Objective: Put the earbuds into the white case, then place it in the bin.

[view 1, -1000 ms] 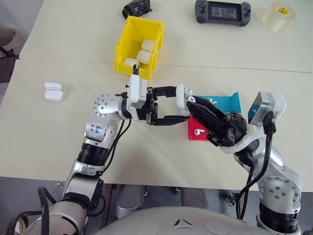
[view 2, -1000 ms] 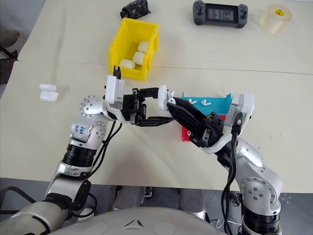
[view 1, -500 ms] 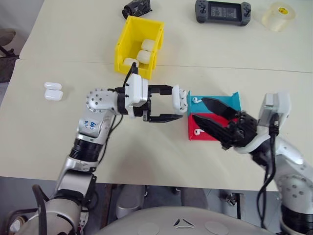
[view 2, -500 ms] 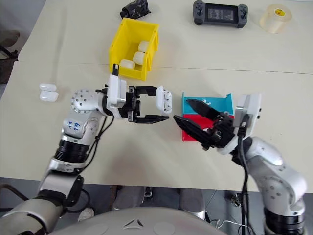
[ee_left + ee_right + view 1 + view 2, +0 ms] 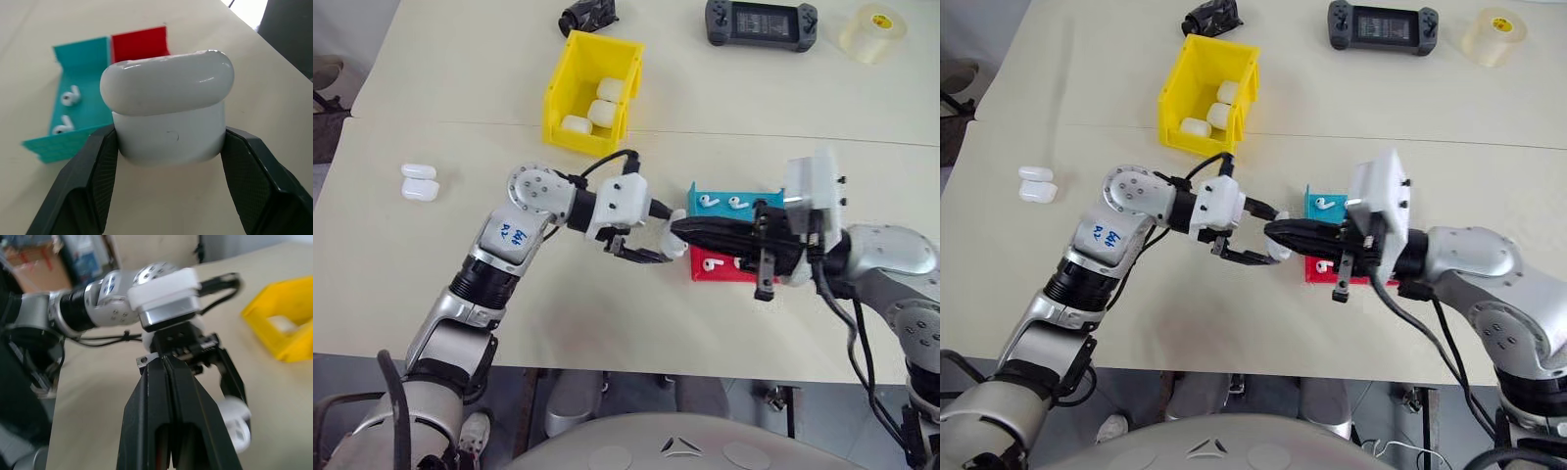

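We clamp the glossy white rounded earbud case [image 5: 168, 110] in our left end effector [image 5: 651, 235], held above the worktop [image 5: 431, 255] beside the blue tray [image 5: 773, 203], so our shut right end effector [image 5: 1278, 232] can work it; yellow plastic bin [image 5: 570, 90] sits well apart.

The 2 grippers crowd each other above the table [image 5: 607, 323]: the left gripper [image 5: 651, 238], clamped on the white case [image 5: 168, 115], sits tip to tip with the pinched-together right gripper [image 5: 680, 228]. Just beyond stand the blue tray [image 5: 773, 201] and red tray [image 5: 710, 269]. Bare tabletop lies toward the bin [image 5: 563, 83].
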